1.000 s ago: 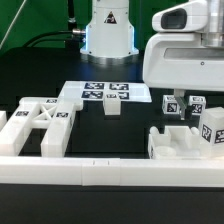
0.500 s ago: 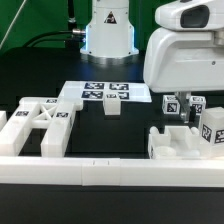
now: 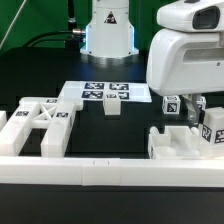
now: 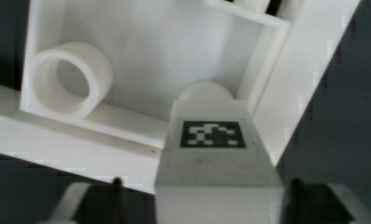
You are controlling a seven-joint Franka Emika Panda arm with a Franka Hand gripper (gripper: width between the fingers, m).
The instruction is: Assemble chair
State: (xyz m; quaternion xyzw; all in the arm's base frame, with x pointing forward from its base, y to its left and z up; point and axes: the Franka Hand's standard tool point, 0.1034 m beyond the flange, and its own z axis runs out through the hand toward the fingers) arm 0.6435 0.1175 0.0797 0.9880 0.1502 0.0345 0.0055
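Observation:
My gripper (image 3: 187, 100) hangs over the chair parts at the exterior view's right. In the wrist view the gripper (image 4: 208, 205) is open, with one dark finger (image 4: 107, 200) on each side of a white notched block (image 4: 214, 150) that bears a square tag. Narrow gaps seem to show between fingers and block. Beyond it lies a white chair part with a round hole (image 4: 66, 82). The same tagged block (image 3: 172, 105) stands under the hand, next to a larger tagged part (image 3: 212, 130). The X-braced frame (image 3: 38, 125) lies at the left. A small cube (image 3: 112, 107) stands mid-table.
The marker board (image 3: 105, 93) lies flat behind the small cube. A long low white rail (image 3: 110, 172) runs along the front. The robot base (image 3: 108, 30) stands at the back. A low white notched part (image 3: 180, 148) lies at the front right.
The hand has turned in place over the tagged block. The chair parts have not moved.

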